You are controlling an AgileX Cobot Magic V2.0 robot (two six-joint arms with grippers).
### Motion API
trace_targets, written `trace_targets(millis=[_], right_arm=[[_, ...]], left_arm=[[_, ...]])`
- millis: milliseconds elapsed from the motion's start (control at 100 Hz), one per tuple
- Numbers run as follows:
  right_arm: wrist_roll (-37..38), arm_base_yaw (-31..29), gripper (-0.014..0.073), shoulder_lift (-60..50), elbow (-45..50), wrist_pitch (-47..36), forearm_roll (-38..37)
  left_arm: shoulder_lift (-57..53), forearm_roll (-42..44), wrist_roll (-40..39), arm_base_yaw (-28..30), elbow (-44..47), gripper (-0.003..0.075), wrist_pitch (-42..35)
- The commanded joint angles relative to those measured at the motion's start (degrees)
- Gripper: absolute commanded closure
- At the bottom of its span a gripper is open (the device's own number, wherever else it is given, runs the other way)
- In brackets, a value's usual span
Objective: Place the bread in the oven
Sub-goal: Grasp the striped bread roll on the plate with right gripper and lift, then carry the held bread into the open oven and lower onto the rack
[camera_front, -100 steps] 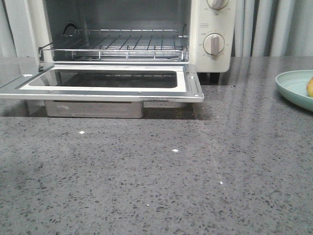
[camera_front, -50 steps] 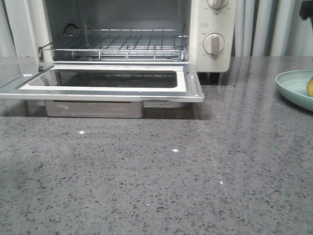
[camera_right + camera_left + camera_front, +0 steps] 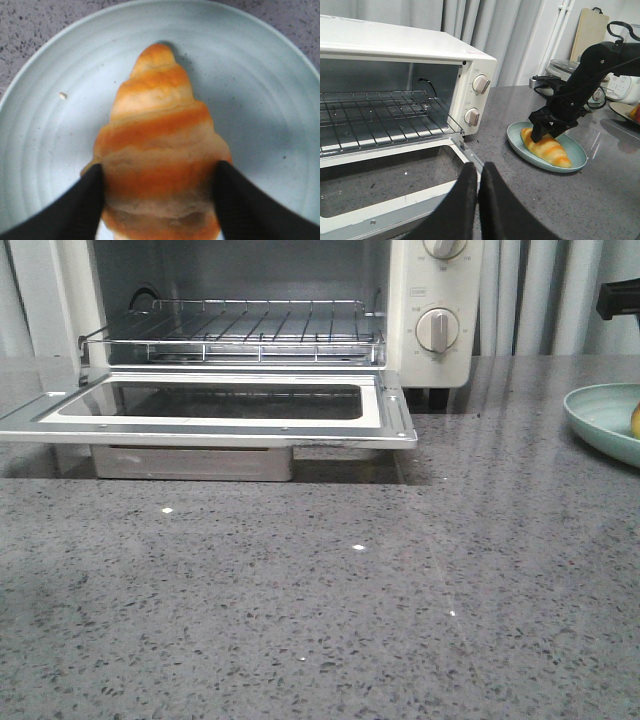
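The bread [image 3: 160, 125], a golden croissant with orange ridges, lies on a pale teal plate [image 3: 45, 150]. My right gripper [image 3: 160, 182] is open, with one finger at each side of the bread's wide middle, touching or nearly touching it. The left wrist view shows that gripper [image 3: 540, 134] down on the bread [image 3: 551, 150] and the plate [image 3: 576, 150]. The cream oven [image 3: 410, 340] stands with its door [image 3: 200, 425] dropped open and the wire rack [image 3: 240, 335] bare. My left gripper [image 3: 478, 172] is shut and empty, in front of the door's right corner.
In the front view the plate [image 3: 598, 412] sits at the right edge, with part of the right arm [image 3: 618, 298] above it. A cutting board [image 3: 590, 30] and kitchen appliances [image 3: 625, 87] stand behind the plate. Curtains hang behind the oven.
The right arm has come into the front view at the upper right and moved down toward the plate. The oven and the plate have not moved.
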Motion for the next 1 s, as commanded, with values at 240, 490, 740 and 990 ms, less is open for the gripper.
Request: trace_targets(millis=[240,490,740,990], right_arm=[[-0.98,0.10,0.0669,-1.99,-2.65,2.20,-1.52],[-6.46,5.58,0.0669,-3.79,-7.53,9.20,-1.52],[-7.75,17.78,0.0669,-7.91,-11.90,16.86,-1.52],[-8.02,30.56,0.0669,-11.86,-13.67,16.86,-0.57]], left_arm=[[-0.24,1.39,0.05,0.11,-2.00,0.0742,-3.96],[-2.05,8.59,-0.37,3.90,-6.40,0.0742,6.15],[-5.02,8.52,-0.37,11.71,-9.06,0.0742,6.22],[-8.10,8.32,-0.37,12.65,-9.06,0.0742,6.82]])
